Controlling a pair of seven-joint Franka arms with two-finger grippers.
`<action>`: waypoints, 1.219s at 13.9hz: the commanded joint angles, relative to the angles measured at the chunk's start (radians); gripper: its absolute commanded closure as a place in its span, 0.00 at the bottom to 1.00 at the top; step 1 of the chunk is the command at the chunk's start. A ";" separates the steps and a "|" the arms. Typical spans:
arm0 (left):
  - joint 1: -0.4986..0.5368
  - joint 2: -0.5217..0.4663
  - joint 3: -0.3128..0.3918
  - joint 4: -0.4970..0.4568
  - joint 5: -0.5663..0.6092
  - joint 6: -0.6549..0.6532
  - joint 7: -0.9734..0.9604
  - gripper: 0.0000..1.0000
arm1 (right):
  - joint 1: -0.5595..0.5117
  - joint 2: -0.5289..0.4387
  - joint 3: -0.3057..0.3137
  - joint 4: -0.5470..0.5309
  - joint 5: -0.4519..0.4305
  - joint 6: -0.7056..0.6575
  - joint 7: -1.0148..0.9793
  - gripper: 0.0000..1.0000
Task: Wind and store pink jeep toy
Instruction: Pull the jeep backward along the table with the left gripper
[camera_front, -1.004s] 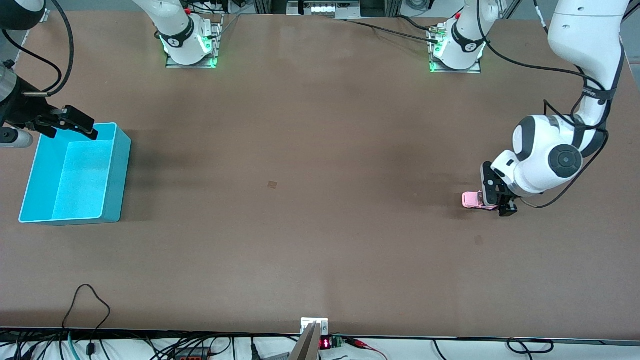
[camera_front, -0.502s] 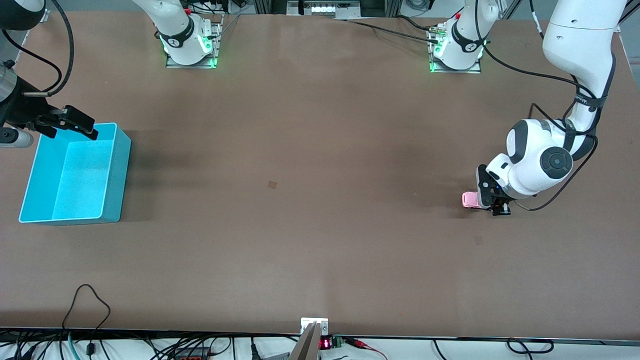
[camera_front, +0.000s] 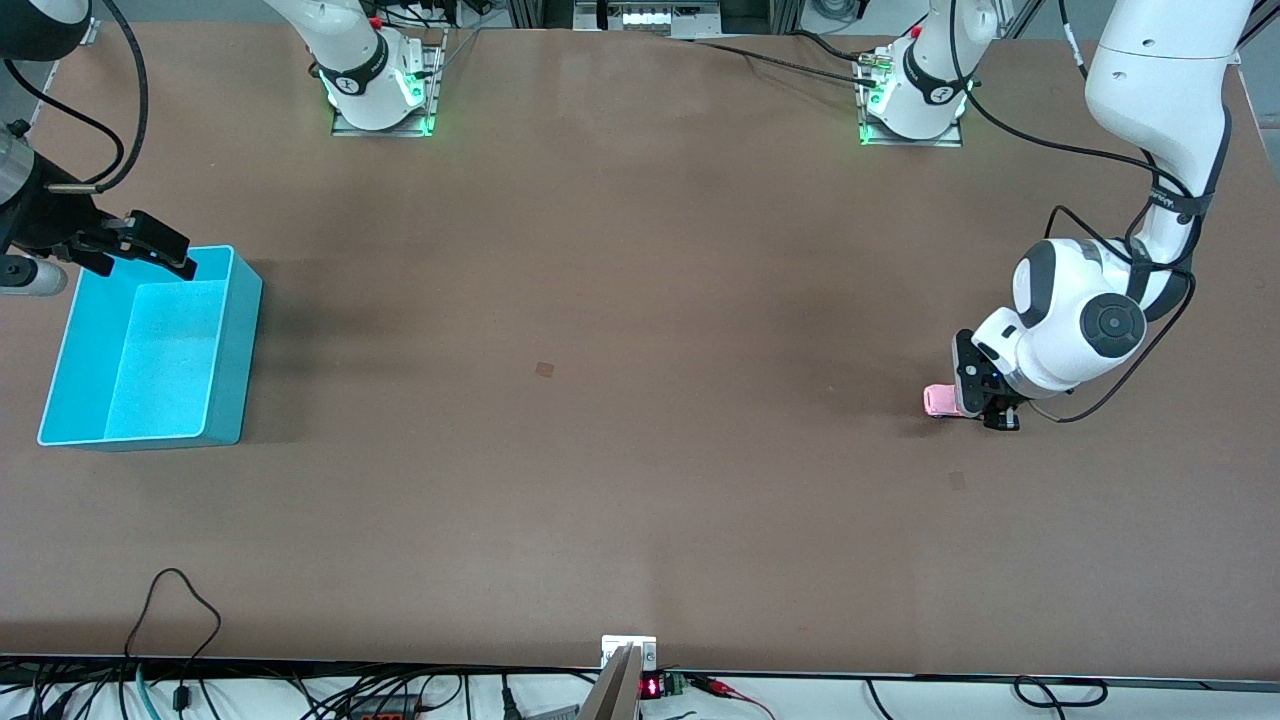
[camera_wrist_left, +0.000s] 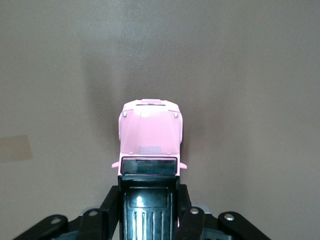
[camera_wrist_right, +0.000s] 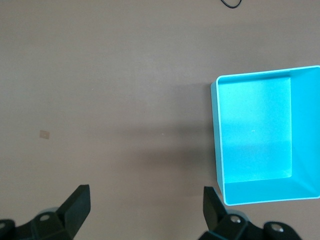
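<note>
The pink jeep toy (camera_front: 937, 400) stands on the brown table near the left arm's end. My left gripper (camera_front: 984, 404) is down at its rear and shut on it. In the left wrist view the jeep toy (camera_wrist_left: 150, 135) shows its pink hood and dark windscreen, and the left gripper (camera_wrist_left: 148, 197) has its black fingers (camera_wrist_left: 111, 202) pressed against both sides of the ribbed roof. My right gripper (camera_front: 145, 262) hovers open over the farther rim of the turquoise bin (camera_front: 236, 345), with nothing in it. The right wrist view shows the right gripper (camera_wrist_right: 146, 195) over bare table beside the bin (camera_wrist_right: 218, 140).
The bin is empty and sits at the right arm's end of the table. A small tan patch (camera_front: 544, 369) marks the table's middle and a fainter one (camera_front: 957, 480) lies nearer the front camera than the jeep. Cables (camera_front: 170, 610) trail over the front edge.
The left gripper's fingers have shut on the jeep's sides, and the left hand has come down slightly. The right arm has not moved.
</note>
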 joint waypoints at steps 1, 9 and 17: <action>0.008 0.030 -0.003 0.011 0.022 0.001 0.068 0.76 | -0.016 -0.001 0.012 0.004 0.011 -0.012 -0.012 0.00; 0.202 0.114 0.001 0.067 0.022 0.002 0.241 0.78 | -0.016 0.000 0.012 0.004 0.013 -0.011 -0.012 0.00; 0.333 0.168 0.001 0.136 0.022 0.004 0.432 0.78 | -0.016 0.000 0.012 0.004 0.013 -0.012 -0.012 0.00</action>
